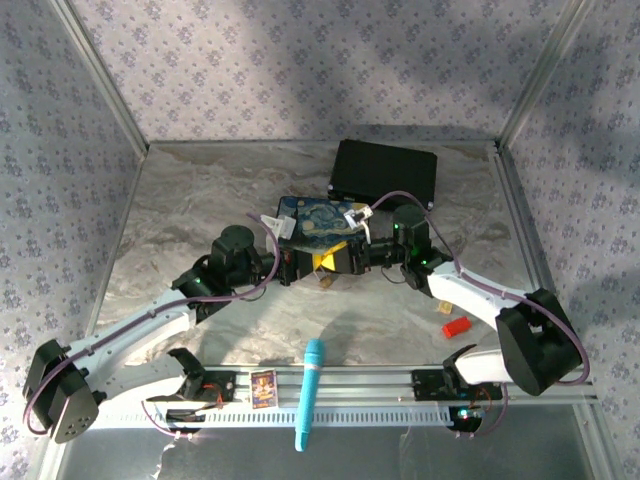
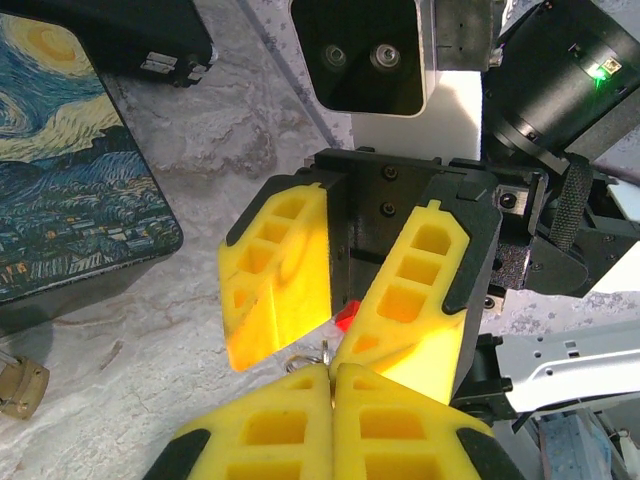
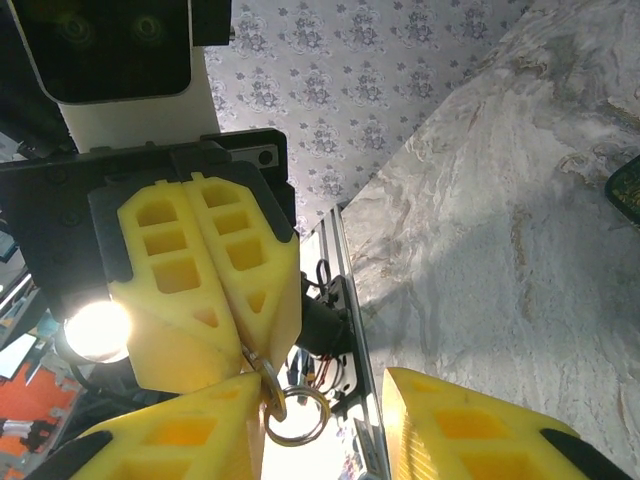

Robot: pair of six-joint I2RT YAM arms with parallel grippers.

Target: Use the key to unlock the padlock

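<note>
My left arm (image 1: pixel 150 325) and right arm (image 1: pixel 470 292) are white shells between black joint housings, each trailed by a thin purple cable (image 1: pixel 490 286). My left tool (image 2: pixel 330 372) has yellow fingers with square pockets, held in black holders. My right tool (image 2: pixel 305 355) matches it, on a black block with small dark screws (image 2: pixel 388 208). Above that block sits a white-cased camera (image 2: pixel 355 50) with a black face. A green light (image 2: pixel 603 70) glows on the black wrist.

Top cam: I look down from behind at the whole table (image 1: pixel 200 230). Wrist cams are close up and face each other: the left one frames the right gripper (image 2: pixel 300 342), the right one frames the left gripper (image 3: pixel 250 338).
</note>
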